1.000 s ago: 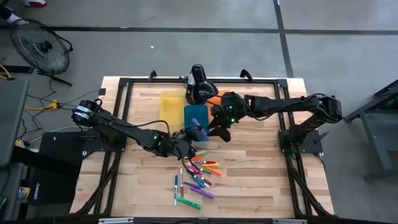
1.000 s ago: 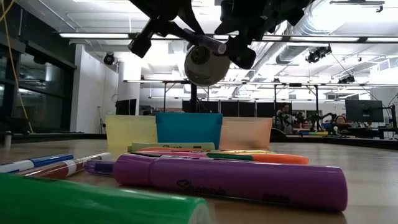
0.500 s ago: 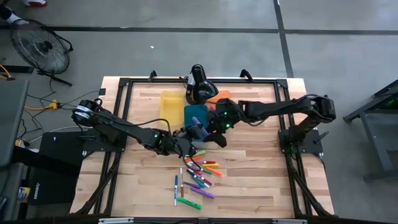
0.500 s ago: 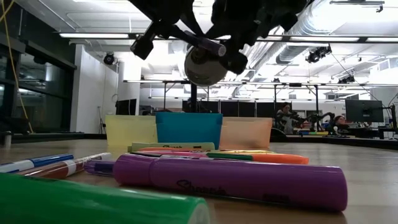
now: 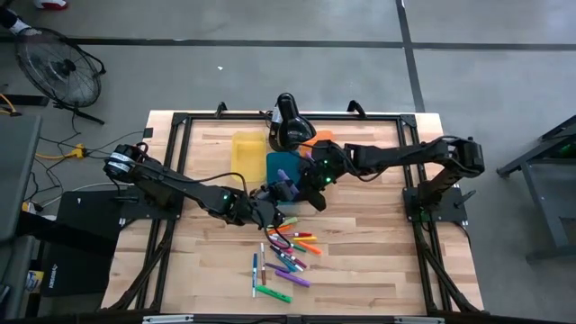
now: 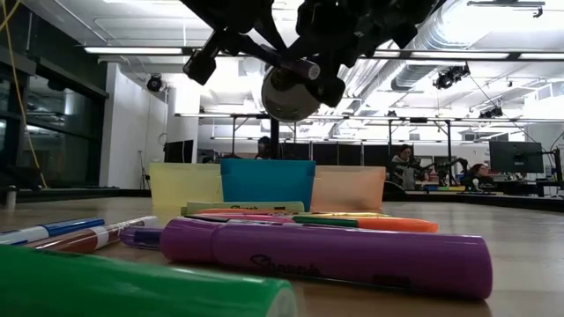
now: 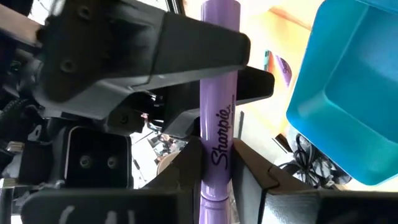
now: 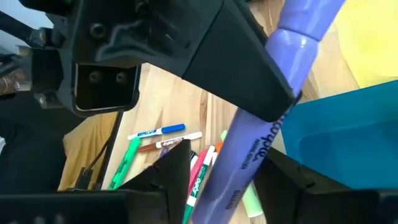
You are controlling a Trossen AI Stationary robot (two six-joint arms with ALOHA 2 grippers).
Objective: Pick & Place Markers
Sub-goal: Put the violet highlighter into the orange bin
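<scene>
One purple marker [image 5: 286, 190] hangs in the air just near of the teal bin [image 5: 283, 166]. My left gripper [image 5: 274, 196] comes from the table's left and is shut on it. My right gripper [image 5: 309, 184] comes from the right and is open. Its fingers stand on either side of the marker's free half [image 8: 261, 137]; I cannot tell whether they touch it. The other markers [image 5: 288, 252] lie in a loose heap on the wood nearer the table's near edge. My left gripper [image 7: 216, 168] pinches the purple marker's barrel [image 7: 217, 146] between its two fingers, at the end nearer its wrist. The marker runs forward along the fingers and sticks out past their tips. It is lifted clear [image 6: 286, 60], slanting above the bins.
Yellow bin [image 5: 246, 151], teal bin and orange bin [image 5: 320, 137] stand side by side toward the far edge, the orange one partly under my right arm. A black device [image 5: 288, 121] sits behind them. A fat purple marker [image 6: 335, 255] and a green one [image 6: 132, 286] lie nearest the low camera.
My right gripper has moved toward the table's left, up to the marker held by my left gripper, until its fingers flank the marker's free half. The left gripper and the marker have kept nearly still.
</scene>
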